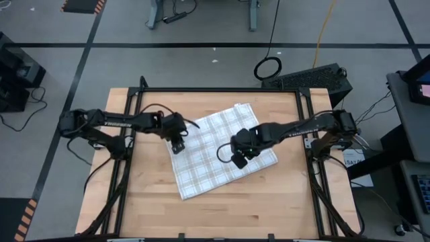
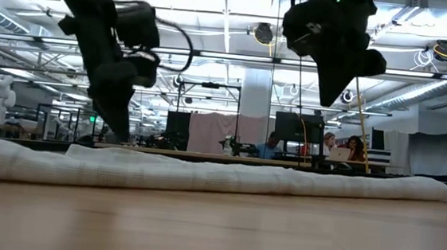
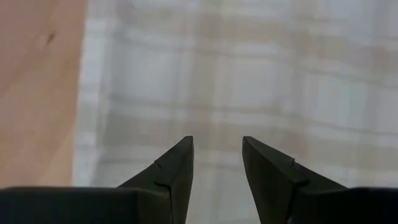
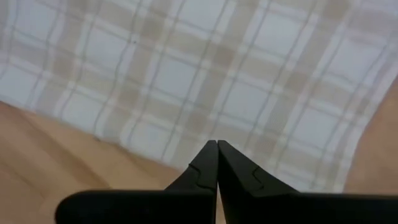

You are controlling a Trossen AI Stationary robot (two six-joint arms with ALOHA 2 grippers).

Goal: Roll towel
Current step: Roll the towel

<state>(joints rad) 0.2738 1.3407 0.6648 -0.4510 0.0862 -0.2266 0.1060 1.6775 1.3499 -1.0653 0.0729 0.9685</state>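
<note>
We see the towel (image 1: 218,151) lying flat in the middle of the wooden surface (image 1: 269,208). It sits crooked, not lined up with the surface edges. Its long side runs from the near left corner up to the near right corner. Our left end effector (image 1: 177,147) hangs over the towel's left edge, its fingers a little apart and holding nothing. Our right end effector (image 1: 240,160) hangs over the towel's right part, pinched fully together with nothing in it. A black frame (image 1: 218,91) runs around the surface.
</note>
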